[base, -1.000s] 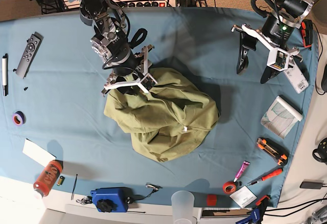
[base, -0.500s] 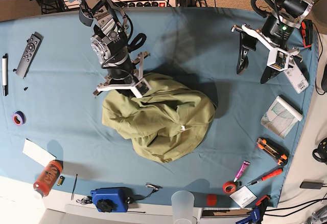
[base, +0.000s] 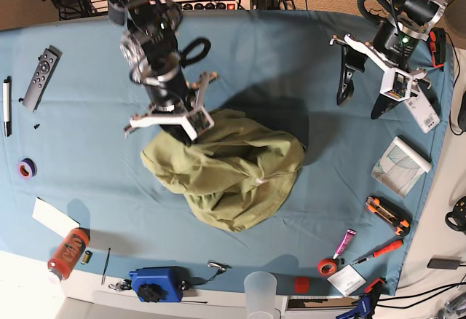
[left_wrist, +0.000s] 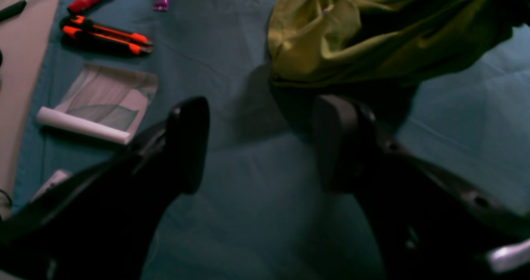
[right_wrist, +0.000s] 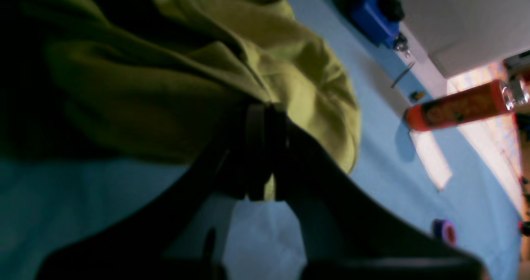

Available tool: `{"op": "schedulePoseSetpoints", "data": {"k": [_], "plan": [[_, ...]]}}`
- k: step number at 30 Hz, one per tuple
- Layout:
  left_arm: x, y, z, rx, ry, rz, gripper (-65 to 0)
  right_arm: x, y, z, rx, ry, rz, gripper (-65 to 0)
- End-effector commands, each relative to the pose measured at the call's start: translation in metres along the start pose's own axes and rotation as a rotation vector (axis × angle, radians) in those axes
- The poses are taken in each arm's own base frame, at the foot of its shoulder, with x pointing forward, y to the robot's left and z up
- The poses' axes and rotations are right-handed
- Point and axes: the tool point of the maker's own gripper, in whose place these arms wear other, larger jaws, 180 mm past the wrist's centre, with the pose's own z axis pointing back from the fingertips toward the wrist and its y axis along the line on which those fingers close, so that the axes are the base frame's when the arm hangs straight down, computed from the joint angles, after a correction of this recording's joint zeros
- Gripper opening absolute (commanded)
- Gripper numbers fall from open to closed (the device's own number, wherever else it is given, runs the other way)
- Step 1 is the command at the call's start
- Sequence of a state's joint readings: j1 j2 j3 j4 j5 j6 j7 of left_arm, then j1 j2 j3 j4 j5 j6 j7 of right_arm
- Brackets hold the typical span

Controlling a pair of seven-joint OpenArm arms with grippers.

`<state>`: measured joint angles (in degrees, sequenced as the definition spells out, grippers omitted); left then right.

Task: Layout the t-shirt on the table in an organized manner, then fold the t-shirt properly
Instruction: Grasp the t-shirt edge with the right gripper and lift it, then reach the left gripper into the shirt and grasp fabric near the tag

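1. The t-shirt lies bunched in a rounded heap at the centre of the base view, on the table; a small white tag shows right of its middle
2. It looks soft, light and limp: judged from the deep folds, it will drape and drag, not hold shape, and layers may lift together
3. The right gripper has its jaws closed on a fold at the heap's upper-left edge; in the right wrist view the olive cloth is pinched between the dark fingers
4. The left gripper hangs at the upper right of the base view, jaws wide apart and empty, well apart from the shirt
5. A better hold is likely a hem or sleeve edge, but none can be made out in the heap
6. Open blue surface lies left of and above the shirt for spreading
7. Clutter rings the edges: remote upper left, orange bottle and blue device below, utility knife and paper roll at right
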<state>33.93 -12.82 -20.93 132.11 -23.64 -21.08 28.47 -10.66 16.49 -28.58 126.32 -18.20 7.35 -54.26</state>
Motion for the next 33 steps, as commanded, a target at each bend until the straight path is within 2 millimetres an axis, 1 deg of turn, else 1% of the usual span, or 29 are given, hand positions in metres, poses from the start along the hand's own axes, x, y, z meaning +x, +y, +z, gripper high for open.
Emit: {"op": "schedulePoseSetpoints", "data": {"k": [1, 3, 6, 10, 12, 14, 16, 18, 21, 25, 28, 30, 33], "plan": [[0.013, -0.001, 0.001, -0.009, -0.048, -0.011, -25.3, 0.005, -0.004, 0.008, -0.015, -0.026, 0.000, -65.0], [0.015, -0.007, -0.002, -0.045, -0.057, -0.032, -25.3, -0.001, 0.004, 0.018, 0.005, -0.015, -0.002, -65.0], [0.011, -0.028, -0.014, -0.146, -0.054, -0.042, -25.3, -0.012, 0.010, 0.025, 0.019, 0.014, 0.012, -65.0], [-0.013, -0.060, -0.042, -0.280, 0.006, -0.036, -25.3, -0.024, 0.017, 0.030, 0.030, 0.059, 0.019, -65.0], [-0.027, -0.072, -0.056, -0.318, 0.043, -0.062, -25.3, -0.033, 0.022, 0.033, 0.044, 0.091, 0.017, -65.0], [-0.033, -0.080, -0.068, -0.347, 0.061, -0.079, -25.3, -0.041, 0.024, 0.036, 0.042, 0.122, 0.030, -65.0], [-0.032, -0.086, -0.076, -0.373, 0.056, -0.084, -25.3, -0.047, 0.024, 0.039, 0.028, 0.143, 0.052, -65.0], [-0.026, -0.091, -0.081, -0.390, 0.040, -0.095, -25.3, -0.051, 0.024, 0.041, 0.022, 0.157, 0.061, -65.0], [-0.014, -0.096, -0.087, -0.409, 0.010, -0.115, -25.3, -0.055, 0.026, 0.043, 0.030, 0.177, 0.058, -65.0], [-0.006, -0.106, -0.091, -0.443, -0.010, -0.124, -25.3, -0.060, 0.031, 0.046, 0.043, 0.192, 0.057, -65.0], [-0.005, -0.120, -0.093, -0.484, -0.009, -0.135, -25.5, -0.064, 0.034, 0.048, 0.051, 0.211, 0.056, -65.0], [-0.008, -0.126, -0.098, -0.503, 0.001, -0.148, -25.5, -0.070, 0.035, 0.050, 0.054, 0.240, 0.057, -65.0], [-0.015, -0.125, -0.113, -0.502, 0.030, -0.186, -25.5, -0.079, 0.039, 0.055, 0.067, 0.281, 0.057, -65.0]]}}
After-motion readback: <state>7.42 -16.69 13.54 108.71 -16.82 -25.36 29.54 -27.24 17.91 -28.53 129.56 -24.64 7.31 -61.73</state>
